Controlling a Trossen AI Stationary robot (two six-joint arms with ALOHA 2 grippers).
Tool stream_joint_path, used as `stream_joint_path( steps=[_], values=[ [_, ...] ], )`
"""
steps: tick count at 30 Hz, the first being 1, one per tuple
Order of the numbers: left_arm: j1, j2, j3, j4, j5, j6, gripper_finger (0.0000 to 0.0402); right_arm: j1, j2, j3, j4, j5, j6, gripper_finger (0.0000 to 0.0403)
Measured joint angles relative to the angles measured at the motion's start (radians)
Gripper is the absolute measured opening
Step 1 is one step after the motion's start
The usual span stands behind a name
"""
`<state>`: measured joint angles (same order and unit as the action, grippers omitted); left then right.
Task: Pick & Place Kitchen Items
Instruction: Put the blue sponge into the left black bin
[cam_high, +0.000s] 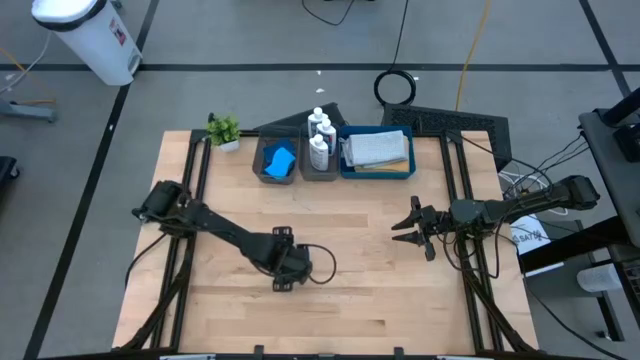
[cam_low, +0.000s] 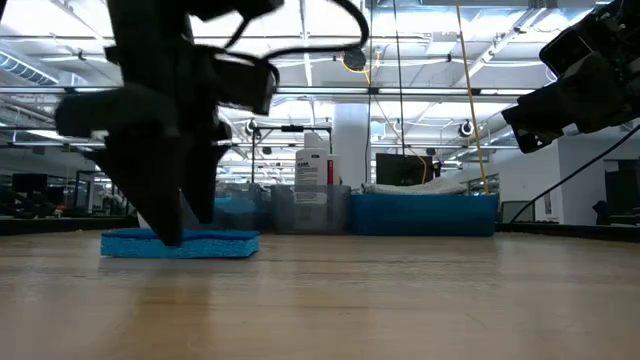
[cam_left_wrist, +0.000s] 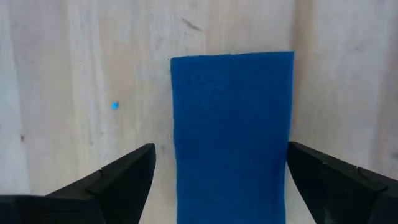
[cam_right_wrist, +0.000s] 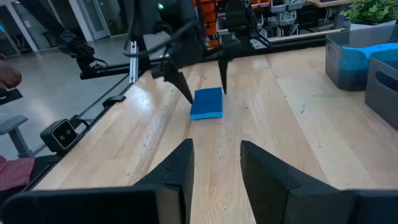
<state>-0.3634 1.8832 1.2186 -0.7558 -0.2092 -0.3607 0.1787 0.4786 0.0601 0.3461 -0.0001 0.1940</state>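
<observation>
- Sponge (cam_left_wrist: 231, 134), blue, flat on bench (cam_high: 350, 300), w/ left gripper (cam_left_wrist: 217, 180) jaws open astride it, not gripping.
- Right gripper (cam_right_wrist: 216, 163) waits, jaws partly apart, empty.
- Trays (cam_high: 375, 168) mostly filled; sponge left.

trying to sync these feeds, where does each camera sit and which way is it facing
High view: above the table, facing straight down; both arms show, left gripper and right gripper.
Low view: at tabletop height, facing level toward the trays; the left gripper stands over the blue sponge.
Left wrist view: on the left arm, facing down past its open fingers at the sponge.
Right wrist view: on the right arm, facing across the table past its own fingers.
Shared: the sponge shows in the low and both wrist views.
</observation>
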Motion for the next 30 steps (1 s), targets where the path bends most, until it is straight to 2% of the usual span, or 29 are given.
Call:
stream_joint_path(
  steps=[6,13,30],
  values=[
    [0.035,0.035,0.000,0.008,0.054,0.022,0.0363,0.000,0.000,0.000,0.000,0.000,0.000,0.0100],
    [0.061,0.037,-0.037,0.107,0.134,0.045,0.0363,0.000,0.000,0.000,0.000,0.000,0.000,0.0100],
    [0.060,0.040,-0.041,0.116,0.130,-0.008,0.0363,0.000,0.000,0.000,0.000,0.000,0.000,0.0100]
  ],
)
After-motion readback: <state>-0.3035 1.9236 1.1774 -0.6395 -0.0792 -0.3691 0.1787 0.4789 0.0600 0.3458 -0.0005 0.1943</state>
